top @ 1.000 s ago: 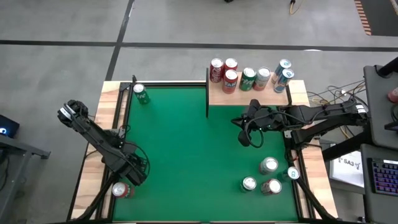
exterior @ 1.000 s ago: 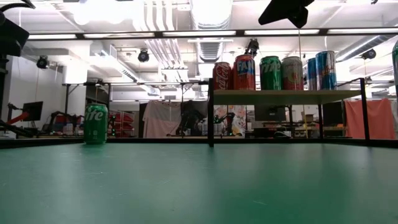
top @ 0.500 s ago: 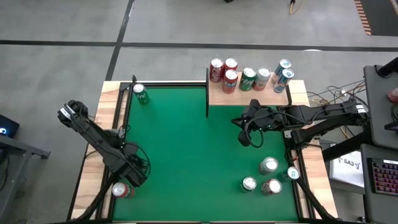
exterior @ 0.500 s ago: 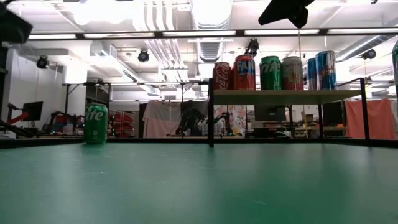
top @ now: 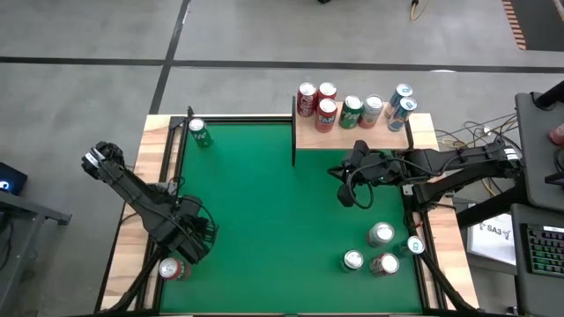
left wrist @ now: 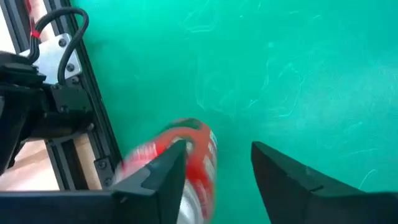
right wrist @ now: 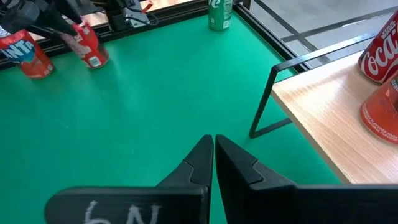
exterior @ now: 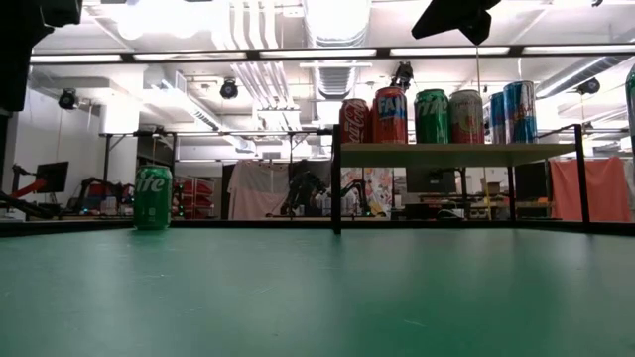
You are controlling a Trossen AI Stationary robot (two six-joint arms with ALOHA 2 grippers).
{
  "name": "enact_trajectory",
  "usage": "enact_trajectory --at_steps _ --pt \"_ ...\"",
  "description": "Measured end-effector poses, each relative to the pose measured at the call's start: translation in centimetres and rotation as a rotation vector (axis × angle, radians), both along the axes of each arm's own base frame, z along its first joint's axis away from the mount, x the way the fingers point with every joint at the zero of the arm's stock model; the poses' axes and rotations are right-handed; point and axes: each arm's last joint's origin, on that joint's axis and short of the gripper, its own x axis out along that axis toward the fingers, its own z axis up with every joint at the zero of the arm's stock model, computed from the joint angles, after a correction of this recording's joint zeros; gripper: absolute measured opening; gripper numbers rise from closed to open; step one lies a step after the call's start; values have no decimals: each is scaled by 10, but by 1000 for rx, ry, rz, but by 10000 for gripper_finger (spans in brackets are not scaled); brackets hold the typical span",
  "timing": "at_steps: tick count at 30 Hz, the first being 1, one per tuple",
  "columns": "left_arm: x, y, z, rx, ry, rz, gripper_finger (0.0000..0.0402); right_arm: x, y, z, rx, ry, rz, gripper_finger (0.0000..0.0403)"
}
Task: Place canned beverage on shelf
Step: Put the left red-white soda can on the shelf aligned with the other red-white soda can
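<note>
A red and white can (left wrist: pixel 194 149) stands tilted between the fingers of my left gripper (left wrist: pixel 217 149), which points steeply down over the table's near left corner (top: pixel 192 244). The gripper's fingers are open. The right wrist view shows this can (right wrist: pixel 88 46) leaning under the dark gripper, beside an orange-red can (right wrist: pixel 25 55) that stands at the near left edge (top: pixel 170 269). The shelf (top: pixel 352 134), a light-wood board on black posts at the far right, carries several cans. My right gripper (top: pixel 348 189) hangs shut above the table in front of the shelf. My left gripper comes at the red and white can from above. One finger (left wrist: pixel 163 169) lies against the can's side (left wrist: pixel 189 146), and the other finger (left wrist: pixel 280 168) stands apart from it with green felt showing between. The can is tilted and blurred; whether its base is on the table cannot be told.
A green can (top: pixel 201 132) stands at the far left corner. Several more cans (top: pixel 381 234) stand at the near right. Black rails (top: pixel 167 167) run along the table's left side. The middle of the green felt (top: pixel 273 220) is open room.
My left gripper has risen a little over the near left corner and has turned at the wrist; in the low view the left arm's dark shape at the picture's upper left has shifted. The right arm has kept still.
</note>
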Motion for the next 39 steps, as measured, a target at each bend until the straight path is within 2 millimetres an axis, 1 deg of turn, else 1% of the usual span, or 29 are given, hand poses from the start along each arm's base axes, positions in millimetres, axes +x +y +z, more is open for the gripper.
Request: enact_trajectory --at_steps 3,7,14,17,25,28,34,39 --pt "-1 0 0 5 6 -2 141 0 0 0 0 0 1 9" --pt "-1 1 8 16 18 -2 122 0 0 0 0 5 0 9" --pt "0 -1 24 5 11 -5 106 0 0 0 -1 6 1 9" --pt "1 -4 26 -33 40 -19 100 0 0 0 -3 6 2 9" --pt "0 -8 16 -21 111 -51 80 0 0 -5 -3 19 2 9" --pt "-1 -7 12 -14 130 -49 79 0 0 -5 -3 20 1 9" --pt "-10 -3 -4 -28 246 -10 79 0 0 -5 -4 20 2 9" --pt "-11 -2 -7 -25 256 7 79 0 0 -5 -5 21 3 9"
